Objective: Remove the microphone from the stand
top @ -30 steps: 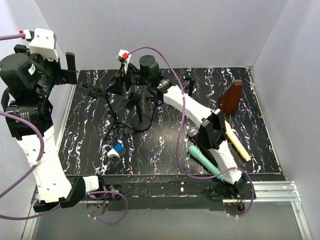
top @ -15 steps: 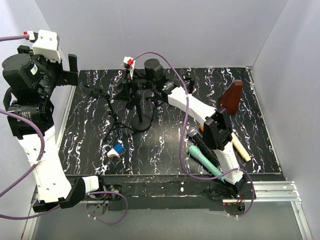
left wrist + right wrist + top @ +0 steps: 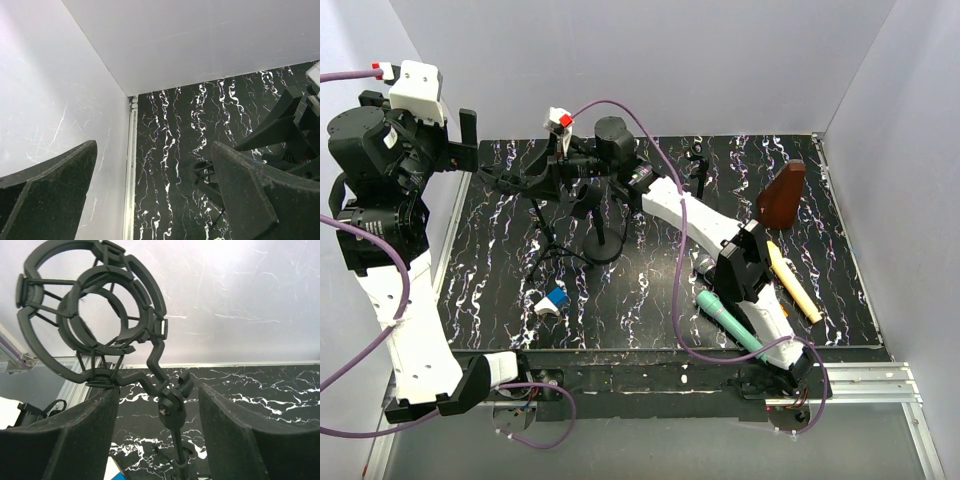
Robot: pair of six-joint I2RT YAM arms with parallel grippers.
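Top external view showed two arms. The left arm [image 3: 405, 320] stood tall at the left side, bent at the top, with its hand end held high over the table's [image 3: 650, 290] left edge. The right arm [image 3: 700, 215] lay low and long, and it reached from the near right corner across to the far left part of the table.

The left gripper [image 3: 152, 150] had its two fingers wide apart with nothing between them. The right gripper [image 3: 157, 395] also had its fingers apart. The thin pole of the stand [image 3: 175, 440] rose between them without touching, and the stand's round ring holder [image 3: 90, 315] sat above them.

One teal microphone [image 3: 725, 315] lay flat on the table close to the right arm's lower part, well apart from the stand.

I counted one brown wedge [image 3: 780, 195], one cream stick [image 3: 792, 285] and one small white and blue thing [image 3: 552, 300]. One round black foot [image 3: 605, 250] sat near the middle. I could not tell how many stands were in the black tangle there.
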